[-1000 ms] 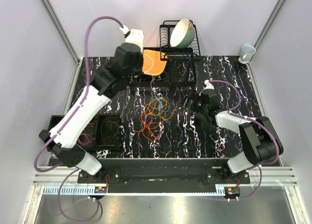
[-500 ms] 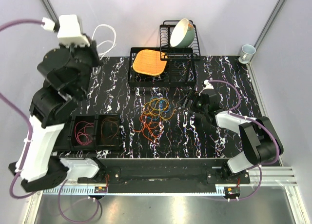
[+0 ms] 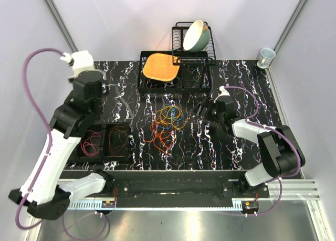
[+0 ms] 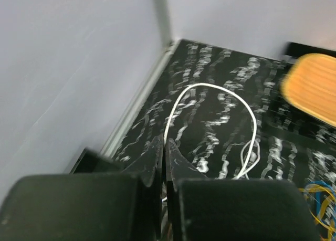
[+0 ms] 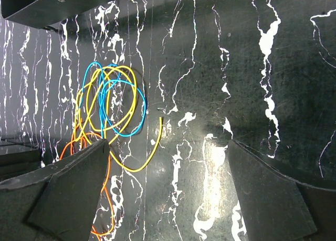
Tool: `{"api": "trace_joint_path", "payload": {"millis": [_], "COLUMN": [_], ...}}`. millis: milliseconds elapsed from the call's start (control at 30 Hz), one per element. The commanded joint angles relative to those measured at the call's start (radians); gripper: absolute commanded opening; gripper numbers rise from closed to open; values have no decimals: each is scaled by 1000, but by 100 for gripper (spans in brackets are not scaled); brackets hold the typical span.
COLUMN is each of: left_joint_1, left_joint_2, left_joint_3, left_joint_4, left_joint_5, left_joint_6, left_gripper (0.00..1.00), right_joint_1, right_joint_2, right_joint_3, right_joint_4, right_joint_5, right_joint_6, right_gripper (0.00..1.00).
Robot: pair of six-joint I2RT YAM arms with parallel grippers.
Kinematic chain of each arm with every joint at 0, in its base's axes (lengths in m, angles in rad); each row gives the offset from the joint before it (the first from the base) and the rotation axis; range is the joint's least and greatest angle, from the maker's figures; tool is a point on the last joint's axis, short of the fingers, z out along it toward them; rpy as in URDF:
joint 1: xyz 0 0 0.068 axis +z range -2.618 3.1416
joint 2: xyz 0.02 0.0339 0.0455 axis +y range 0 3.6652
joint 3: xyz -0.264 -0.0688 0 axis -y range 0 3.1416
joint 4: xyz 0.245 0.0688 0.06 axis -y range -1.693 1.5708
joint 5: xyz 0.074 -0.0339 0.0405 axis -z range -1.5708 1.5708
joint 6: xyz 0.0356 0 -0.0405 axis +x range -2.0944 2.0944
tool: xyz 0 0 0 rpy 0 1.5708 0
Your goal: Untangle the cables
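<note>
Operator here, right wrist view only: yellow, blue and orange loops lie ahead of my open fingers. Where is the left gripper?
Observer: The left gripper is shut, over the far-left part of the table, well away from the tangle.
Operator: Shut on what?
Observer: A white cable loops out from its fingertips; it looks pinched there.
Operator: Anything sorted yet?
Observer: Reddish loops lie in both compartments of the tray at near left.

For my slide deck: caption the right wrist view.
Open right end effector over the black marbled table, with tangled yellow, blue and orange cables lying ahead.
</note>
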Motion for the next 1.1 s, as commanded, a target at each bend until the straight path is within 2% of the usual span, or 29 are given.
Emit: {"api": "trace_joint_path", "payload": {"millis": [0, 300, 500, 767, 1067], "left_joint_1": [132, 321, 465, 758, 965], "left_joint_2": [-87, -150, -174, -150, -138], "left_joint_3": [-49, -150, -245, -293, -216], "left_joint_4": [-77, -200, -190, -102, -76], "left_joint_5": [-25, -60, -42, 171, 401], "left_joint_6": [-154, -309, -343, -291, -318], "left_gripper": [0, 0, 0, 0, 0], "right_joint_1": [-5, -5, -5, -5, -5], "right_joint_2": [-28, -26, -13, -3, 26], "right_joint_3": [33, 31, 31, 27, 21], "right_joint_4": [39, 44, 56, 59, 83], "right_joint_5": [-18, -37, -53, -50, -55], "right_joint_6": [7, 15, 24, 13, -4], "right_gripper": [100, 100, 100, 100, 100]}}
